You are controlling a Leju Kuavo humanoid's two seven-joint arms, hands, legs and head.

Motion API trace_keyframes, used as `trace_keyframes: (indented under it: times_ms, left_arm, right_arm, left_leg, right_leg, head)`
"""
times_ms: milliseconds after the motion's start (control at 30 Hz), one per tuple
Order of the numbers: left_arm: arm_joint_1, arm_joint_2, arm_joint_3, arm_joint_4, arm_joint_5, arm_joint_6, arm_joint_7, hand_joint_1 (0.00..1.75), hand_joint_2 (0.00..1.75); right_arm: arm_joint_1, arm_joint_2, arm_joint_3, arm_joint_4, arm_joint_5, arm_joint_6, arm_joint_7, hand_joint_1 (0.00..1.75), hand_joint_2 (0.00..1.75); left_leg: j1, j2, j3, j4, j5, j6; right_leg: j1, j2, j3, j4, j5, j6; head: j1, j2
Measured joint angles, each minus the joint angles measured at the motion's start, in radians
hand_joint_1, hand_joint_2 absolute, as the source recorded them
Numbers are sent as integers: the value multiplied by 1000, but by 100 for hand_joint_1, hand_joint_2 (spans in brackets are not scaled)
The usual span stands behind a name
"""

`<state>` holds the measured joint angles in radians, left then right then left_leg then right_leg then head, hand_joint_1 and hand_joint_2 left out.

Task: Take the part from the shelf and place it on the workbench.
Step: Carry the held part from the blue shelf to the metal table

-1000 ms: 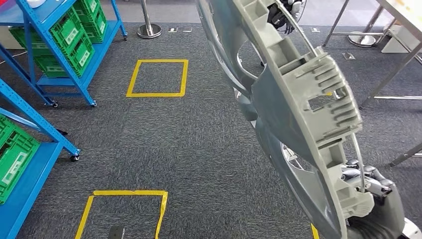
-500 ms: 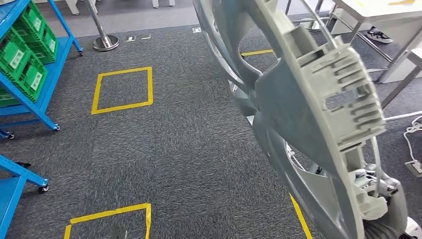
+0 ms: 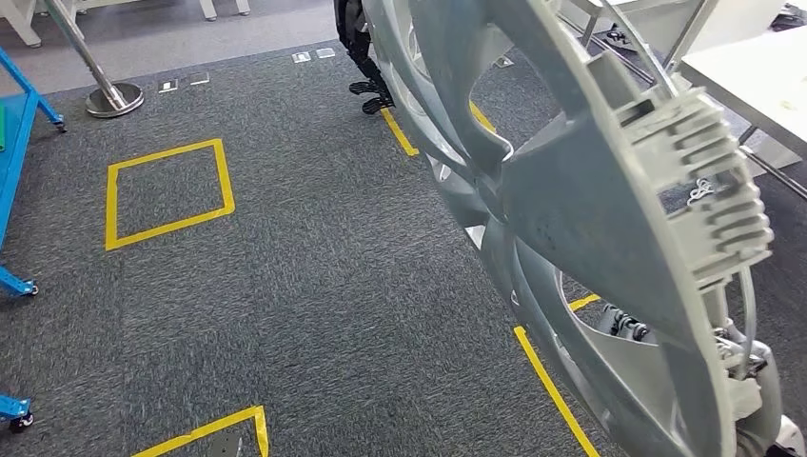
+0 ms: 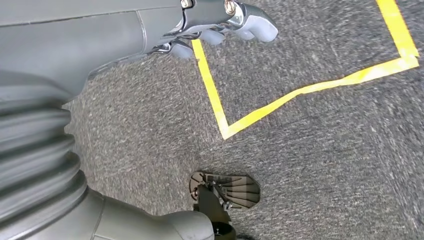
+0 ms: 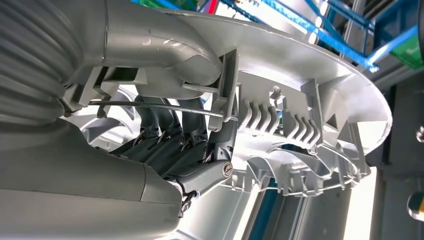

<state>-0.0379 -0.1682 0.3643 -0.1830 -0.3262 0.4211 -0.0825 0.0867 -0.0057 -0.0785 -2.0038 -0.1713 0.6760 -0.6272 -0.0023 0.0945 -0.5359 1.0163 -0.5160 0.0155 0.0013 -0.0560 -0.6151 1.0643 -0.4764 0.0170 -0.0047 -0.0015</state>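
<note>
A large grey plastic part (image 3: 571,219), round with ribs and spokes, hangs upright close before me on the right of the head view. My right hand (image 3: 747,376) grips its lower rim. Up close, the right hand (image 5: 190,145) has dark fingers hooked through an opening in the part (image 5: 310,100) and the thumb over its rim. A corner of the white workbench (image 3: 761,76) shows at the upper right, partly hidden by the part. My left hand (image 4: 220,20) hangs over the carpet, holding nothing, its fingers and thumb apart.
Grey carpet carries yellow tape squares (image 3: 167,190) and a tape line (image 3: 552,390). A blue shelf frame (image 3: 14,124) stands at the left edge. A post's round base (image 3: 114,98) is at the back left. Another robot's dark feet (image 3: 369,90) stand behind the part.
The camera has turned right: the blue shelves and green crates slid off to the left, and the white workbench came in at the upper right. The part stays in my right hand.
</note>
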Motion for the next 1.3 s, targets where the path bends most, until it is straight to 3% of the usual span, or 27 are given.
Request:
trace_keyframes:
  times_ms: [67,133,200,267,333,367,400,433,500,567,633,667,700,767,800,867,900,933,967,1033,1067,1133,1167,1233,1300]
  left_arm:
    - [0,0,0,0,0,0,3,0,175]
    - [-2,-2,0,-1,0,-1,3,0,175]
    - [-2,-3,1,-2,0,-8,-1,0,175]
    - [-1,-3,1,-2,0,-19,-5,0,175]
    - [2,-3,1,0,0,-28,-6,0,175]
    - [4,-3,1,1,0,-31,-6,0,175]
    - [4,-3,1,1,0,-35,-7,0,175]
    - [3,-3,1,1,0,-38,-8,0,175]
    - [3,-4,1,2,0,-41,-12,0,175]
    - [3,-4,1,3,0,-42,-14,0,175]
    - [2,-3,2,3,-1,-42,-15,0,175]
    - [1,-3,2,2,-1,-42,-17,0,175]
    - [1,-3,2,2,-2,-42,-19,0,175]
    - [0,-2,2,0,-3,-42,-23,0,175]
    - [1,-1,2,0,-4,-42,-26,0,175]
    - [2,1,3,0,-7,-45,-31,0,175]
    - [2,2,3,0,-8,-47,-34,0,175]
    - [0,2,3,0,-9,-48,-37,0,175]
    - [-1,2,3,0,-9,-48,-39,0,175]
    - [-2,2,3,0,-10,-49,-42,0,175]
    - [-2,2,3,0,-10,-50,-43,0,175]
    - [-4,2,3,0,-10,-50,-43,0,175]
    - [-5,2,3,-1,-11,-50,-42,0,175]
    - [-5,2,3,-1,-14,-49,-40,0,175]
    - [-3,2,3,-1,-17,-48,-35,0,175]
  right_arm:
    - [-3,-1,-2,11,-1,2,-6,175,175]
    - [-5,-2,-9,22,-2,3,-10,175,175]
    - [-6,-2,-16,28,0,3,-12,175,175]
    - [-6,-1,-19,34,4,3,-12,175,175]
    - [-4,0,-19,40,10,2,-11,175,175]
    - [-3,0,-19,43,14,1,-10,175,175]
    - [-2,0,-20,45,17,0,-9,175,175]
    - [-1,0,-20,46,21,-2,-8,175,175]
    - [-1,0,-19,47,27,-6,-6,175,175]
    - [-1,0,-18,47,34,-13,-3,175,175]
    - [2,0,-17,47,37,-19,-2,175,175]
    - [4,0,-17,47,37,-21,-2,175,175]
    - [4,0,-17,47,37,-22,-1,175,175]
    - [3,0,-17,47,37,-23,-1,175,175]
    - [2,0,-17,47,37,-25,-1,175,175]
    - [4,0,-17,46,37,-30,-1,175,175]
    - [7,0,-17,45,36,-33,-1,175,175]
    - [11,0,-17,42,35,-35,-1,175,175]
    - [15,0,-17,38,35,-36,-1,175,175]
    - [20,0,-17,29,33,-35,-1,175,175]
    - [23,0,-17,26,33,-35,-1,175,175]
    - [31,0,-17,21,31,-35,-3,175,175]
    - [34,0,-17,18,31,-35,-3,175,175]
    - [35,1,-18,14,31,-36,-4,175,175]
    - [34,3,-18,12,32,-37,-3,175,175]
  left_leg:
    - [-3,17,5,-1,-4,-10]
    - [-2,34,9,-3,-9,-20]
    - [1,0,0,28,-33,-30]
    - [4,-64,-47,139,-94,-38]
    - [6,-88,-110,264,-142,-41]
    - [7,-91,-124,287,-138,-42]
    - [8,-93,-119,269,-114,-43]
    - [11,-100,-97,214,-74,-43]
    - [19,-150,-42,76,-9,-44]
    - [23,-188,-16,14,6,-41]
    - [20,-173,-14,10,7,-29]
    - [19,-160,-13,6,10,-21]
    - [19,-145,-12,1,13,-12]
    - [16,-114,-11,-4,15,-1]
    - [14,-98,-12,-4,14,3]
    - [11,-64,-12,-3,12,5]
    - [11,-48,-11,-3,10,5]
    - [10,-35,-9,-2,9,4]
    - [10,-22,-7,-2,6,3]
    - [5,-1,-3,0,1,-5]
    - [4,8,0,1,-2,-10]
    - [2,27,6,-2,-4,-21]
    - [3,25,8,0,-9,-26]
    - [5,-20,-9,49,-43,-36]
    - [8,-75,-67,174,-106,-41]
  right_leg:
    - [9,-20,23,-48,6,-11]
    - [8,5,22,-53,11,-19]
    - [1,28,26,-61,18,-29]
    - [-5,50,29,-65,21,-36]
    - [-6,79,28,-64,21,-38]
    - [-6,95,28,-62,21,-38]
    - [-7,111,29,-61,20,-37]
    - [-8,127,30,-59,19,-35]
    - [-10,157,28,-51,16,-26]
    - [-12,183,18,-47,18,-11]
    - [-17,207,7,-50,26,4]
    - [-17,197,3,-45,24,9]
    - [-15,170,-8,-26,13,12]
    - [-10,96,-56,71,-39,16]
    - [-10,75,-90,140,-71,18]
    - [-12,64,-133,231,-97,19]
    - [-12,61,-127,224,-85,18]
    - [-11,56,-100,178,-57,16]
    - [-9,40,-57,105,-26,12]
    - [1,1,10,-16,9,1]
    - [6,-10,25,-44,12,-5]
    - [8,6,24,-53,12,-14]
    - [6,17,25,-56,15,-19]
    - [-3,38,29,-64,20,-30]
    - [-7,60,30,-65,22,-36]
  head:
    - [-1,0]
    - [-1,0]
    - [-2,0]
    - [-5,0]
    - [-6,0]
    - [-6,0]
    - [-6,0]
    - [-6,0]
    - [-6,0]
    - [-5,0]
    - [-4,0]
    - [-4,0]
    - [-1,0]
    - [3,0]
    - [4,0]
    - [4,0]
    - [4,0]
    - [4,0]
    - [4,0]
    - [4,0]
    - [4,0]
    - [4,0]
    - [4,0]
    - [2,0]
    - [0,0]
